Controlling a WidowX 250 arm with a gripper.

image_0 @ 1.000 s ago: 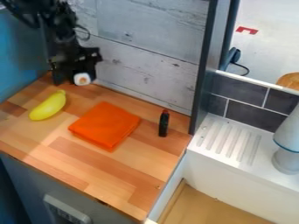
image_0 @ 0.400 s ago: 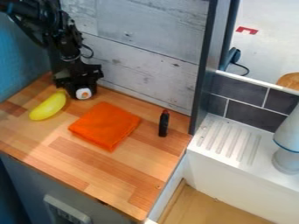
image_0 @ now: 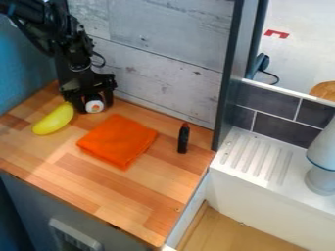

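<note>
Claw check: the gripper [image_0: 93,107] is low at the back of the wooden counter [image_0: 118,196], by the whitewashed plank wall [image_0: 163,78]. Claw looks spread, one finger on either side of a round white piece with an orange centre [image_0: 94,106]. Can't tell if the pads bear on it.

Where the piece is: between the fingers, down at or close to the counter top, orange centre facing the camera. Can't confirm full contact with the wood.

Step in hand, my read: right at the grasp/release point, fingers straddling the piece. Can't say which way from here.

What the next move calls for: if gripping, keep the piece centred and close evenly so it doesn't roll. If letting go, spread enough to free both sides, then lift straight up, no sideways drag.

Watch the neighbours. Yellow banana [image_0: 54,119] is just beside the claw, its tip close to one finger. Folded orange cloth [image_0: 118,140] lies near, on the camera side. Small dark bottle with a red top [image_0: 183,138] is well apart, past the cloth. Tightest clearance is the banana side.
</note>
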